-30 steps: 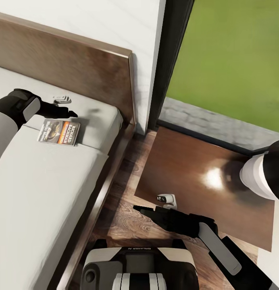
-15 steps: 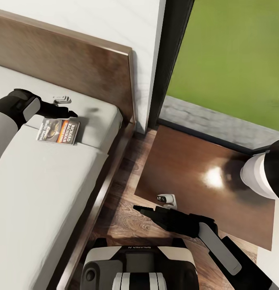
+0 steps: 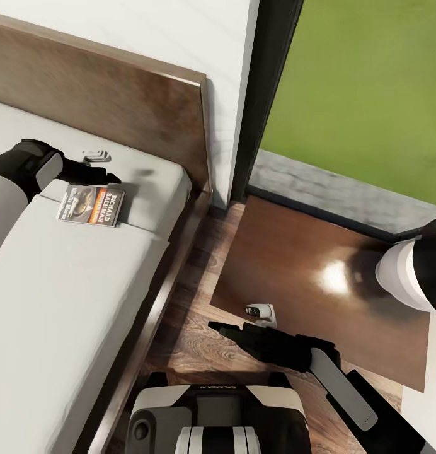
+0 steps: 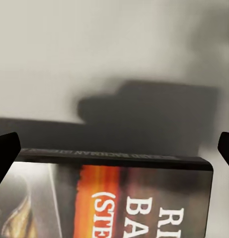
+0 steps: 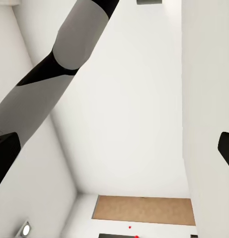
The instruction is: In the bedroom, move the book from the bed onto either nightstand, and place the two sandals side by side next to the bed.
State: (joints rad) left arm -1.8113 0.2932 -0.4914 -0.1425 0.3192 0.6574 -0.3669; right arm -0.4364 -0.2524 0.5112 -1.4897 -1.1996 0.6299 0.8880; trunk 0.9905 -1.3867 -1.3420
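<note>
Fingertips of the left gripper [image 3: 106, 178] are seen spread wide apart in the left wrist view, one dark tip at each edge of the frame, with the book [image 4: 114, 196] lying between and just beyond them and nothing grasped. From the head view, the book [image 3: 91, 205] is shown lying flat on the grey mattress of the bed [image 3: 73, 302], close to the wooden headboard [image 3: 117, 107], with the left gripper held low just beside its far edge; whether the fingers touch the cover cannot be told. A dark shadow is cast on the mattress behind the book. The right gripper [image 3: 227, 330] is held over the plank floor [image 3: 193, 340] between the bed frame and the nightstand [image 3: 306, 277], its fingers likewise parted and empty, as shown by the two separated tips in the right wrist view, where white walls and a section of the robot's arm [image 5: 64, 54] are framed. A bright highlight is reflected on the nightstand's glossy top. Green lawn [image 3: 369, 94] is visible through the dark-framed window [image 3: 268, 94].
</note>
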